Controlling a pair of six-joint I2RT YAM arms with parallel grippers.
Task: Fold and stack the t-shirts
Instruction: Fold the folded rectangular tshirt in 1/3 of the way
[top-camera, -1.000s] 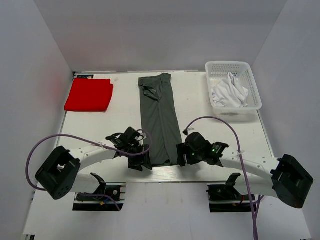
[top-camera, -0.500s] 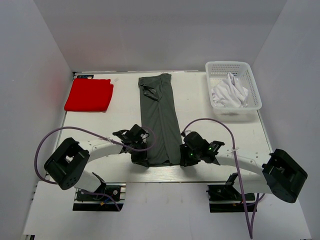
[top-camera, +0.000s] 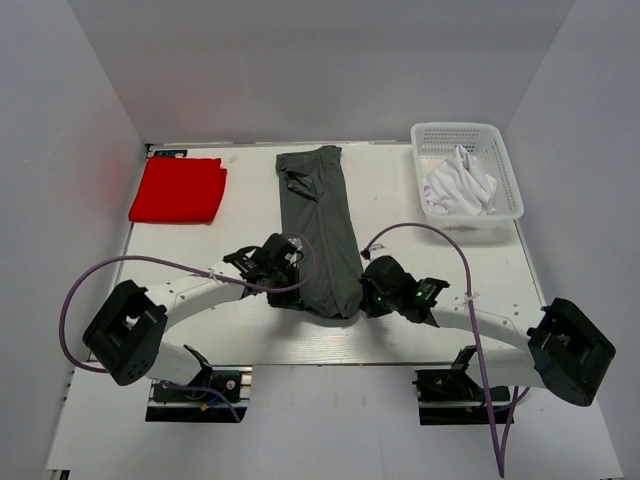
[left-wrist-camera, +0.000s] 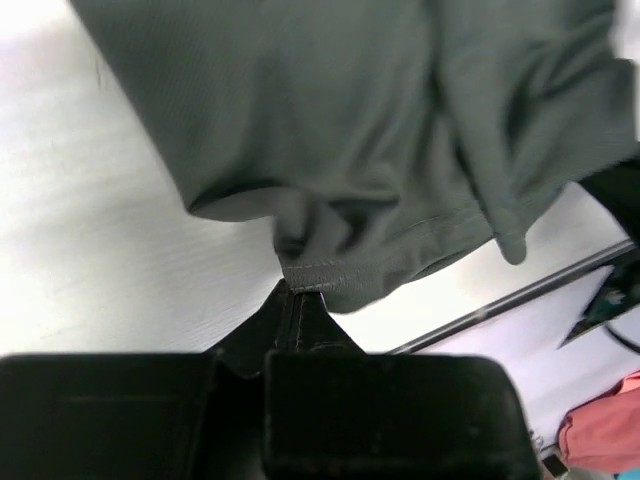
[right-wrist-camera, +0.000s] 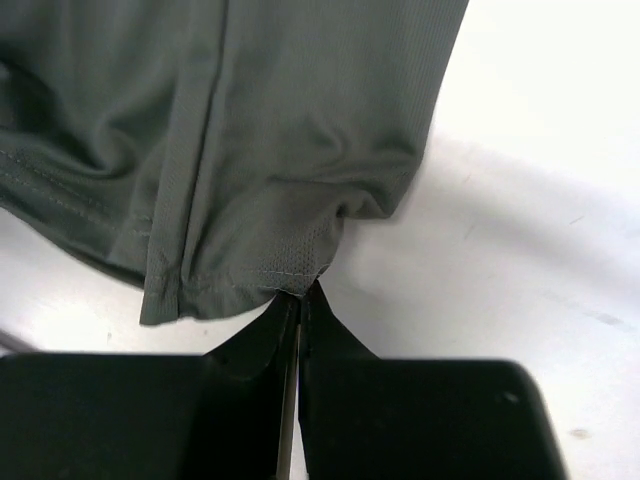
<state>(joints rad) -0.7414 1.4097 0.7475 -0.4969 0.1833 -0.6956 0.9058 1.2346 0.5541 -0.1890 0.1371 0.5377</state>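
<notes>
Left gripper (left-wrist-camera: 292, 292) clamped on near hem corner of grey shirt (top-camera: 318, 225), right gripper (right-wrist-camera: 300, 292) pinching other corner. Shirt lies as long strip down middle of table (top-camera: 240, 220), near edge bunched. Looks like end-to-end fold step. Next, I reckon: lift both corners together, carry toward collar, keep even.

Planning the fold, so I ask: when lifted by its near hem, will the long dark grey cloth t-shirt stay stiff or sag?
Probably floppy: the dark grey t-shirt bunches into wrinkles where the left gripper and right gripper pinch its hem. Likely to sag between them, since the hem curves in loose folds there.
</notes>
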